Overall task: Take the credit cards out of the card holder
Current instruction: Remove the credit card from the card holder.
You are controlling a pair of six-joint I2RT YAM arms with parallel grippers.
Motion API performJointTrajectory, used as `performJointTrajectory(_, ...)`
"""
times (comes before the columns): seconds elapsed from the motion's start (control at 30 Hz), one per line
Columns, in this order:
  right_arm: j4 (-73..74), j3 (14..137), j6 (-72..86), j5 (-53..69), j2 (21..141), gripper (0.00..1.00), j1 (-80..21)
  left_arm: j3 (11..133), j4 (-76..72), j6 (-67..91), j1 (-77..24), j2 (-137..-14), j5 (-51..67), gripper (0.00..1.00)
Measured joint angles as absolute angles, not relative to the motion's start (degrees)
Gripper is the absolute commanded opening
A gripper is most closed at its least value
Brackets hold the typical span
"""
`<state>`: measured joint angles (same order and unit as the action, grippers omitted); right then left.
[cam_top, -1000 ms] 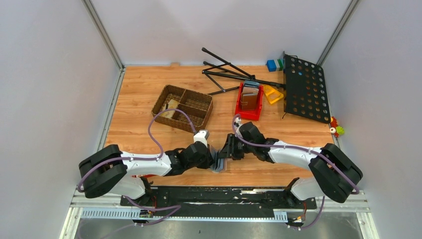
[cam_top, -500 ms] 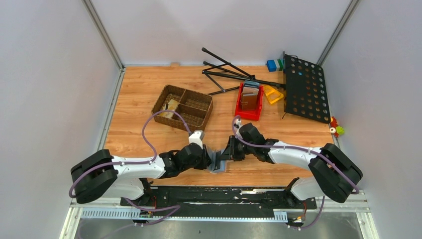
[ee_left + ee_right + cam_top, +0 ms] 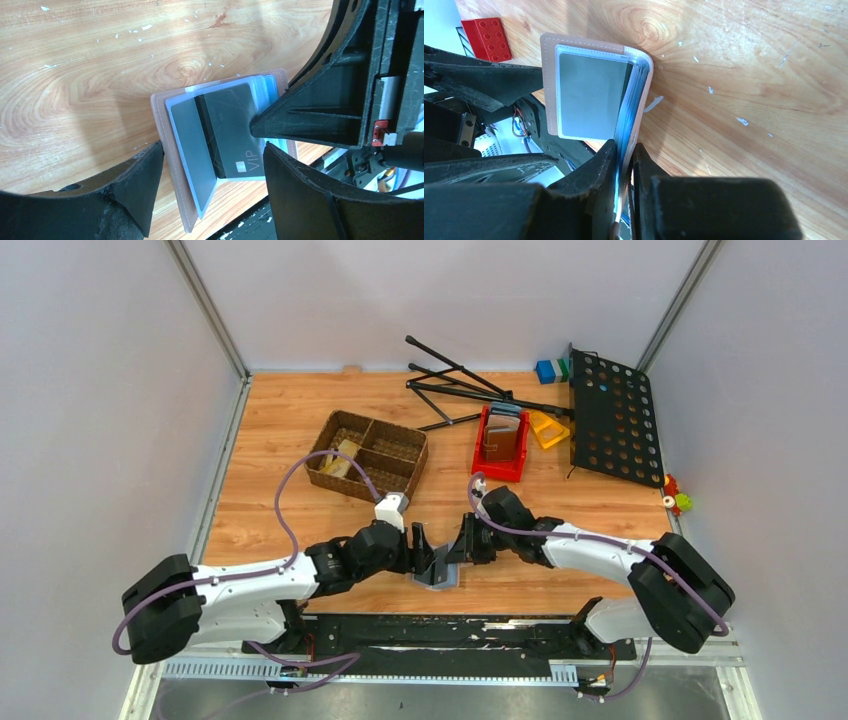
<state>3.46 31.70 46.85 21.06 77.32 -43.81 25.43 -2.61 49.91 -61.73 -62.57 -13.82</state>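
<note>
Nearest, well this side of the woven basket [image 3: 367,454] and slightly to its right, the card holder [image 3: 437,575] lies open, one flap pinched fast by the right gripper [image 3: 624,147]. The left gripper [image 3: 212,150], spread wide, straddles the black card [image 3: 225,135], whose long axis runs along its reach.

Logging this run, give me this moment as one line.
right gripper: shut on card holder flap | left gripper: open, over black VIP card | status: card not yet out
</note>
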Motion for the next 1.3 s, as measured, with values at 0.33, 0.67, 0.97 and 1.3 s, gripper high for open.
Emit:
performJointTrajectory(0.33,4.8,32.3,45.8,21.2,77.0,0.00,-43.8,25.8,-3.2,48.6,-54.4,-66.3,-5.5,0.47)
performJointTrajectory(0.67,-2.7,28.1,46.9,24.9,77.4,0.06,-41.7,17.2,-12.1,50.5,-49.7,-66.2,5.5,0.28)
performJointTrajectory(0.97,-4.1,27.0,46.3,24.5,77.7,0.32,-41.4,15.0,-15.7,52.6,-48.9,-63.5,7.9,0.01)
performJointTrajectory(1.3,13.6,31.2,38.5,13.9,66.0,0.34,-41.4,15.1,-14.3,53.1,-48.3,-60.2,8.7,0.00)
